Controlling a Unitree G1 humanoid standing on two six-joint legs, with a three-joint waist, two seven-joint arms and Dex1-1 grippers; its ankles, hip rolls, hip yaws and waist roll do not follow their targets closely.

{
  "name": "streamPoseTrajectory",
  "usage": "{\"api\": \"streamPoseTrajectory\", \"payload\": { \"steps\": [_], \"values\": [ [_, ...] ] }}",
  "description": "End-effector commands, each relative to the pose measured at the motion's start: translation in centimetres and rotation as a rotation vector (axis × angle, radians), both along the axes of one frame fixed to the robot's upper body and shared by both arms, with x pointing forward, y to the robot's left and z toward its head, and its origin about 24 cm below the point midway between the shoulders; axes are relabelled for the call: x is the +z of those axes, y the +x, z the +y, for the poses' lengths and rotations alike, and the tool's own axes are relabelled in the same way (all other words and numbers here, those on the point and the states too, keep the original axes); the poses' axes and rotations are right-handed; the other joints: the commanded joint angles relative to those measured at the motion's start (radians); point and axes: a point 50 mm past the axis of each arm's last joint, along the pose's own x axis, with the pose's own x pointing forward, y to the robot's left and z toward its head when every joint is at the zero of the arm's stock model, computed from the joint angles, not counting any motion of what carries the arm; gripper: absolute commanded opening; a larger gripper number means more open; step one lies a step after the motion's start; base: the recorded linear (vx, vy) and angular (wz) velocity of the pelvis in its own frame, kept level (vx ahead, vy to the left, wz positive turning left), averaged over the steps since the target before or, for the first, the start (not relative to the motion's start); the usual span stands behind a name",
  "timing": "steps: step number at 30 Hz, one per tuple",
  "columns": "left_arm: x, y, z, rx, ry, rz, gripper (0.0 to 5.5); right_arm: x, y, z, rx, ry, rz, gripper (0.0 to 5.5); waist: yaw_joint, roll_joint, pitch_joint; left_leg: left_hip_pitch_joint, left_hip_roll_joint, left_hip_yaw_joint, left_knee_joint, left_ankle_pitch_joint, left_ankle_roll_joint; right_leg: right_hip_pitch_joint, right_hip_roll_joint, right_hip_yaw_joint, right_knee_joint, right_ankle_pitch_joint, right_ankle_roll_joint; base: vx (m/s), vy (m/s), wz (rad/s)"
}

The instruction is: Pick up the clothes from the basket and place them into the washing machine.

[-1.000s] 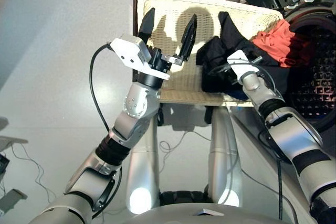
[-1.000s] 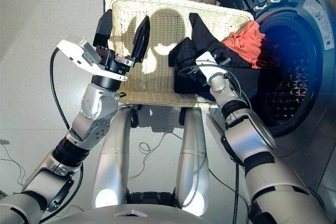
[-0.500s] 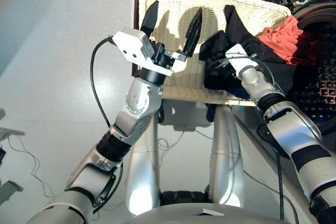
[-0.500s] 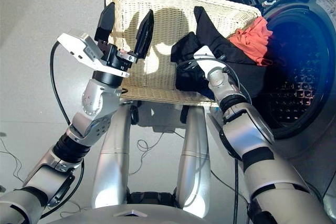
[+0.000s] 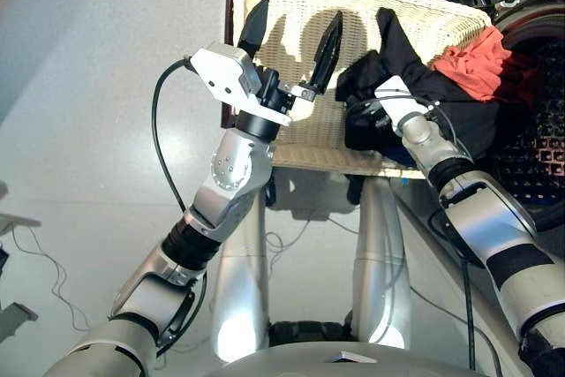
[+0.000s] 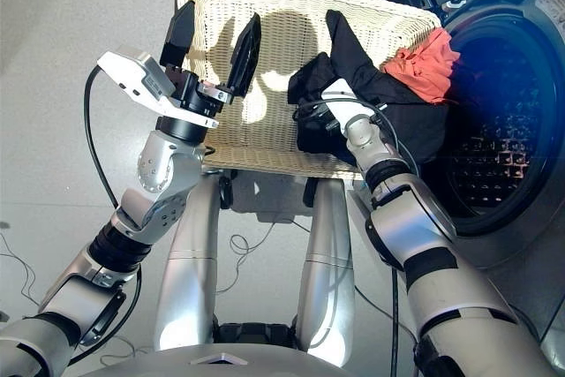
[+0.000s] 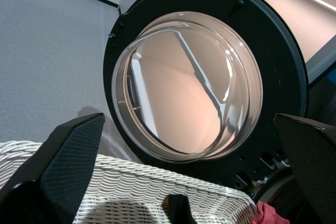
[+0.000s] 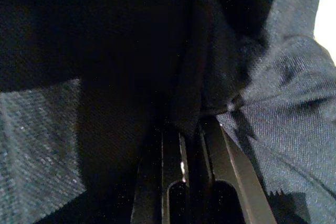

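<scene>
You're at the pick-up: right gripper (image 8: 181, 129) fingers pinched on the black garment (image 5: 415, 77) at the basket (image 5: 291, 2)'s right edge, left gripper (image 5: 291, 37) spread wide and empty (idle), so next lift it toward the washing machine (image 6: 494, 103).

Both arms are glossy silver shells broken by black ribbed joint bands. The left gripper (image 5: 291, 34) has two long, tapered black fingers (image 7: 63, 161) with a fine grid texture, mounted on a white boxy wrist block. Thin black cables loop from each wrist.
</scene>
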Motion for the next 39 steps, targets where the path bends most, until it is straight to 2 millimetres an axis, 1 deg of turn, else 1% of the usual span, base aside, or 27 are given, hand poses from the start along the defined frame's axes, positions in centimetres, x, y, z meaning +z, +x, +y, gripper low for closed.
{"api": "streamPoseTrajectory", "payload": {
  "steps": [1,4,5,7,8,10,11,15,20,22,24,26,30,31,33,36,37,38,39],
  "values": [
    [2.3,-2.6,1.2,-0.022,-0.083,-0.152,5.5,2.2,-0.2,-0.9,0.006,0.093,-0.148,0.0,-0.019,0.007,-0.015,0.018,0.018,0.011,0.028,-0.037,-0.004,0.066,0.022,0.007,-0.101,0.045,0.029,0.0,0.0,0.0],
    [2.0,-2.6,1.8,0.012,-0.072,-0.156,5.5,3.4,-1.4,-0.7,0.041,0.181,-0.278,0.0,-0.032,-0.007,-0.015,0.022,0.017,0.011,0.026,-0.036,-0.004,0.069,0.021,0.009,-0.105,0.046,0.031,0.0,0.0,0.0],
    [2.0,-2.6,2.0,0.024,-0.07,-0.161,5.5,3.5,-1.8,-0.9,0.045,0.204,-0.308,0.0,-0.035,-0.01,-0.015,0.024,0.017,0.011,0.026,-0.037,-0.004,0.072,0.021,0.01,-0.106,0.046,0.031,0.0,0.0,0.0],
    [2.0,-2.7,2.3,0.049,-0.069,-0.175,5.5,4.4,-3.2,-1.1,0.044,0.28,-0.436,0.0,-0.043,-0.013,-0.015,0.024,0.017,0.009,0.029,-0.039,-0.002,0.073,0.02,0.011,-0.102,0.043,0.032,0.0,0.0,0.0],
    [2.1,-2.8,2.4,0.06,-0.065,-0.19,5.5,4.6,-4.0,-1.6,0.016,0.33,-0.499,0.0,-0.048,-0.013,-0.015,0.025,0.017,0.009,0.032,-0.042,0.0,0.074,0.02,0.011,-0.1,0.041,0.034,0.0,0.0,0.0],
    [2.3,-3.0,2.6,0.073,-0.07,-0.214,5.5,4.5,-5.2,-2.6,-0.055,0.388,-0.584,0.0,-0.052,-0.011,-0.015,0.029,0.017,0.009,0.035,-0.045,0.002,0.077,0.02,0.012,-0.096,0.037,0.035,0.0,0.0,0.0],
    [2.4,-3.1,2.8,0.083,-0.078,-0.224,5.5,4.7,-5.8,-2.9,-0.088,0.437,-0.642,0.0,-0.058,-0.011,-0.015,0.031,0.018,0.009,0.034,-0.046,0.003,0.078,0.02,0.013,-0.097,0.035,0.036,0.0,0.0,0.0],
    [2.4,-3.3,3.1,0.113,-0.089,-0.232,5.5,4.4,-8.2,-4.0,-0.201,0.532,-0.78,0.0,-0.068,-0.013,-0.015,0.038,0.02,0.009,0.04,-0.053,0.005,0.084,0.025,0.016,-0.092,0.027,0.036,0.0,0.0,0.0],
    [2.3,-3.3,3.3,0.141,-0.099,-0.233,5.5,3.7,-9.9,-5.2,-0.358,0.549,-0.875,0.0,-0.075,-0.014,-0.015,0.046,0.023,0.008,0.04,-0.056,0.006,0.092,0.029,0.017,-0.088,0.02,0.037,0.0,0.0,0.0],
    [2.4,-3.3,3.3,0.148,-0.108,-0.235,5.5,3.5,-10.2,-6.0,-0.453,0.556,-0.907,0.0,-0.076,-0.012,-0.015,0.048,0.024,0.007,0.042,-0.058,0.006,0.098,0.028,0.018,-0.088,0.017,0.037,0.0,0.0,0.0],
    [2.5,-3.3,3.2,0.151,-0.121,-0.235,5.5,3.7,-10.4,-7.1,-0.573,0.623,-0.974,0.0,-0.076,-0.008,-0.015,0.052,0.023,0.006,0.042,-0.061,0.006,0.1,0.029,0.017,-0.086,0.015,0.037,0.0,0.0,0.0],
    [2.6,-3.4,3.1,0.148,-0.134,-0.234,5.5,3.9,-10.4,-7.9,-0.666,0.654,-1.013,0.0,-0.073,-0.005,-0.015,0.053,0.021,0.004,0.04,-0.061,0.006,0.1,0.029,0.019,-0.087,0.015,0.036,0.0,0.0,0.0],
    [2.7,-3.4,2.6,0.124,-0.145,-0.226,5.5,4.5,-9.7,-10.0,-0.869,0.717,-1.057,0.0,-0.062,0.005,-0.015,0.054,0.02,0.004,0.04,-0.063,0.004,0.102,0.028,0.02,-0.086,0.013,0.037,0.0,0.0,0.0],
    [2.7,-3.4,2.5,0.118,-0.144,-0.225,5.5,4.6,-9.6,-10.6,-0.91,0.707,-1.055,0.0,-0.059,0.006,-0.015,0.054,0.019,0.004,0.041,-0.064,0.003,0.103,0.028,0.02,-0.086,0.013,0.037,0.0,0.0,0.0],
    [2.8,-3.5,2.2,0.098,-0.143,-0.226,5.5,5.5,-9.3,-12.0,-0.994,0.714,-1.075,0.0,-0.052,0.012,-0.015,0.054,0.018,0.003,0.043,-0.064,0.001,0.105,0.026,0.02,-0.085,0.013,0.037,0.0,0.0,0.0],
    [2.8,-3.5,1.9,0.072,-0.142,-0.218,5.5,6.3,-9.1,-14.3,-1.103,0.751,-1.067,0.0,-0.043,0.016,-0.015,0.056,0.018,0.002,0.043,-0.065,-0.002,0.108,0.024,0.021,-0.085,0.013,0.037,0.0,0.0,0.0],
    [3.0,-3.5,1.9,0.07,-0.144,-0.223,5.5,6.5,-9.1,-14.5,-1.1,0.755,-1.073,0.0,-0.043,0.018,-0.015,0.047,0.017,0.003,0.037,-0.052,-0.001,0.1,0.024,0.021,-0.092,0.027,0.037,0.0,0.0,0.0],
    [2.9,-3.5,1.8,0.058,-0.138,-0.216,5.5,7.1,-9.2,-15.8,-1.134,0.745,-1.063,0.0,-0.037,0.016,-0.015,0.05,0.017,-0.001,0.041,-0.054,-0.003,0.104,0.022,0.02,-0.088,0.024,0.038,0.0,0.0,0.0],
    [2.8,-3.4,1.7,0.053,-0.14,-0.213,5.5,7.5,-9.3,-16.6,-1.152,0.745,-1.064,0.0,-0.035,0.018,-0.015,0.056,0.019,-0.001,0.045,-0.064,-0.005,0.109,0.021,0.019,-0.084,0.015,0.039,0.0,0.0,0.0]
  ]
}}
